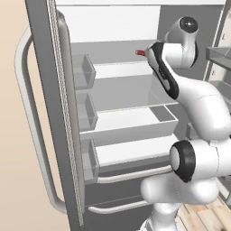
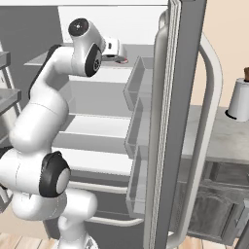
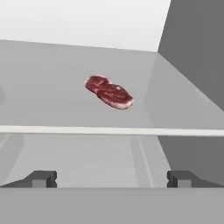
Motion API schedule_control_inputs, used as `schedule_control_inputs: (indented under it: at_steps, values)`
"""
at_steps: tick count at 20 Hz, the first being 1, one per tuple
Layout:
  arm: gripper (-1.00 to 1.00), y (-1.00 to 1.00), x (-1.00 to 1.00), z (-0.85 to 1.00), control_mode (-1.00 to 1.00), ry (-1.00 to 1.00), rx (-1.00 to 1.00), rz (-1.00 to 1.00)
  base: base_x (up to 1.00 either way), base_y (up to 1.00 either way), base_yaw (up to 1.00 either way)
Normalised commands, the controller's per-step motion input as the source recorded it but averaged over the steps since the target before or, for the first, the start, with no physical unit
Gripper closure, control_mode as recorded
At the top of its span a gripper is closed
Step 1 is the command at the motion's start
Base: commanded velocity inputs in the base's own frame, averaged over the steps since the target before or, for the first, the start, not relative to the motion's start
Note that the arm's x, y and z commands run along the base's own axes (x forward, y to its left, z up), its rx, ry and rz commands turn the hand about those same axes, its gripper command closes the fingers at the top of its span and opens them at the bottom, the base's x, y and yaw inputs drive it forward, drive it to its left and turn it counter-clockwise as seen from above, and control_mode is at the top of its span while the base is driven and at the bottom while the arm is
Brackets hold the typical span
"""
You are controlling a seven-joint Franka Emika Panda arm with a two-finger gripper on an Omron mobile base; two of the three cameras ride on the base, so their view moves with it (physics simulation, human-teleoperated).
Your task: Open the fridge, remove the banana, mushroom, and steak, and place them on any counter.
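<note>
Mostly the arm hides its own tool: in the left base view the white forearm covers nearly all of the steak [image 1: 140,53], and just a small red end shows at the left of the wrist. In the right base view a thin red edge of it appears under the hand, on the top shelf. The banana and the mushroom I cannot make out in any picture.

From the hand camera the tool [image 3: 112,178] is open as wide as it goes — the two dark fingertips [image 3: 41,178] stand far apart at the bottom and hold nothing. The steak lies farther in, on the grey shelf [image 3: 52,65], apart from the tips and beyond the pale front edge of the shelf.

Around it, the fridge [image 1: 122,97] is open, with a white back wall, grey shelves and clear bins on both door insides. The left door [image 1: 49,113] with its long pale handle [image 1: 27,113] is cut by the picture edge. At the right, a light grey worktop [image 2: 219,136] carries a white roll [image 2: 239,99], half cut off.

The steak is flat, and its long axis runs from far left to near right in the hand view.
</note>
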Motion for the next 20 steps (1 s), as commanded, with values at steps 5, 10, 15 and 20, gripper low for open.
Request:
schedule_control_inputs:
  at_steps: [5, 10, 15, 20]
  values:
    - [-1.0, -0.05, 0.5, -0.22, -1.0, 0.17, 0.0, 0.16, 0.0, 0.0, 0.0]
    - [-1.0, -0.14, 0.22, -0.12, -1.0, 0.07, 0.0, 0.19, 0.0, 0.0, 0.0]
    - [-1.0, -0.19, 0.08, -0.1, -1.0, 0.0, 0.0, 0.1, 0.0, 0.0, 0.0]
    - [-1.0, -0.01, 0.22, -0.21, -1.0, 0.0, 0.0, 0.03, 0.0, 0.0, 0.0]
